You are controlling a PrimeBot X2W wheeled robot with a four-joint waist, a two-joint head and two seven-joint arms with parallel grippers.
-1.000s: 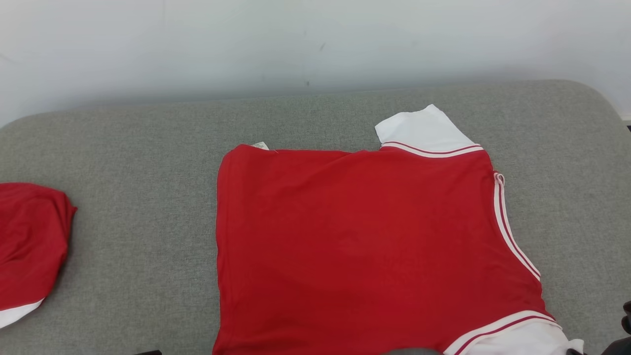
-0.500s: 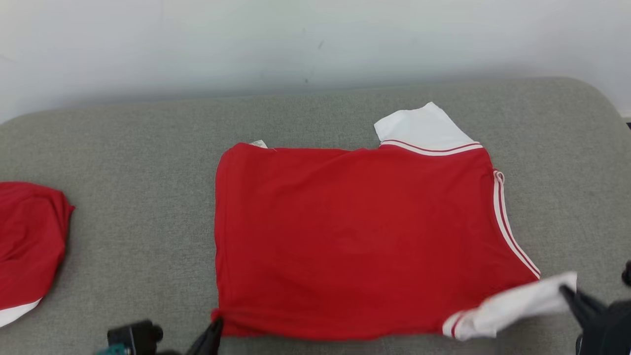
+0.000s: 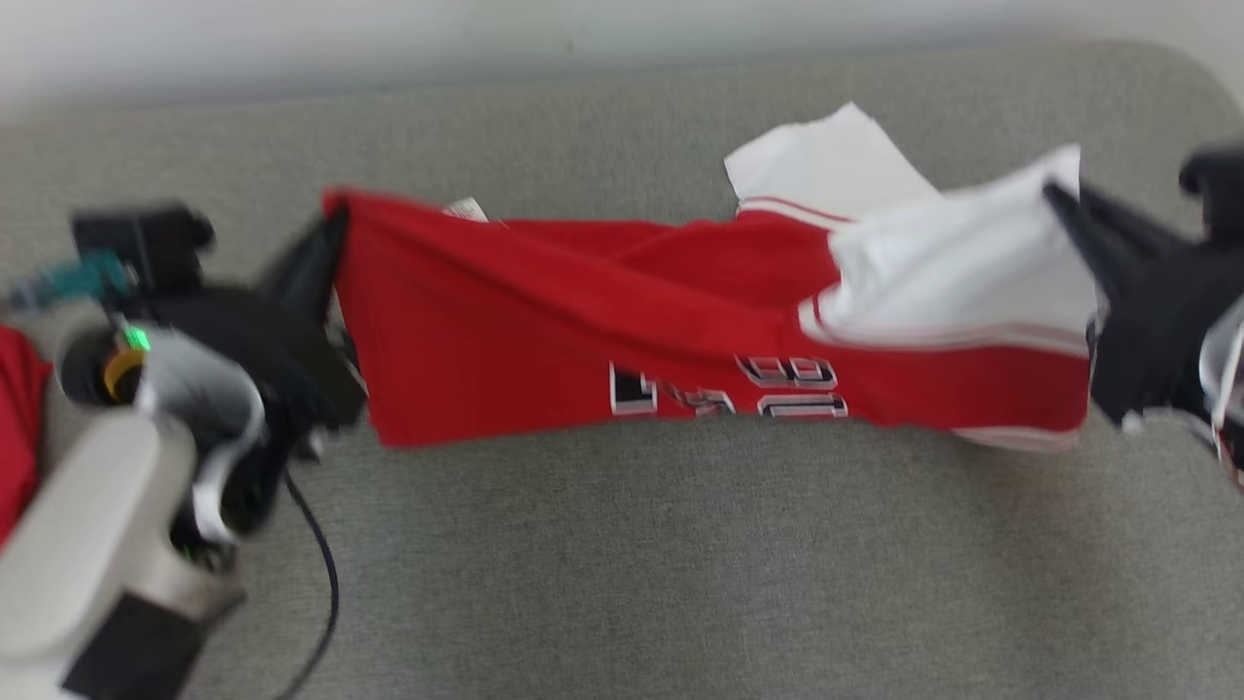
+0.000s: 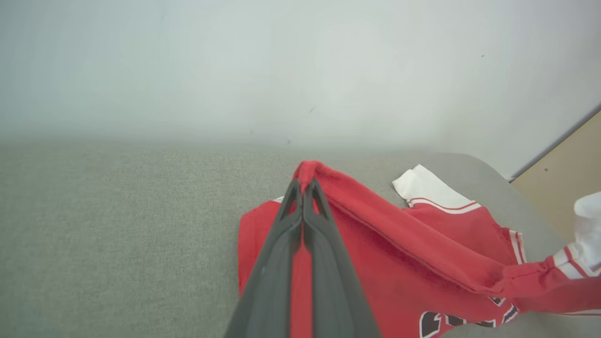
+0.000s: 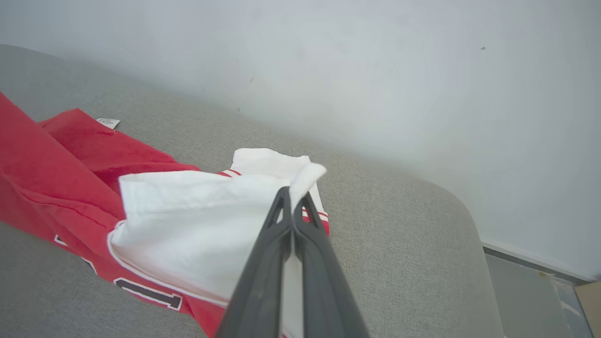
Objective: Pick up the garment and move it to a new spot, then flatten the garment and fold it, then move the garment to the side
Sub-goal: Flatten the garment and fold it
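The red jersey (image 3: 583, 321) is lying across the middle of the grey upholstered cushion (image 3: 622, 564), toward its far side, with its near edge raised off the fabric and stretched between the two arms. The lifted part is hanging as a long red band. Its underside is facing me and showing upside-down black-and-white numerals (image 3: 729, 384). The far part of the jersey is resting flat on the cushion, with a small white label (image 3: 466, 207) poking out at its back edge.

The left gripper (image 4: 304, 185) is pinching the red corner of the raised edge. Its two dark fingers are pressed tight together, with a fold of cloth bunching up between the tips. The right gripper (image 5: 293, 196) is doing the same at the other end, squeezing the cuff of the near white sleeve (image 3: 952, 272), which is draping over the red body just below it. The far white sleeve (image 3: 826, 160), edged with red stripes, is lying flat on the cushion behind it.

The left arm's pale forearm (image 3: 78, 544) is reaching in from the lower left corner, and a black cable (image 3: 326, 574) is trailing down from the wrist over the cushion. Another red garment (image 3: 15, 428) is sitting at the cushion's left edge, well apart from the jersey. A plain pale wall (image 4: 235, 70) is standing right behind the cushion.
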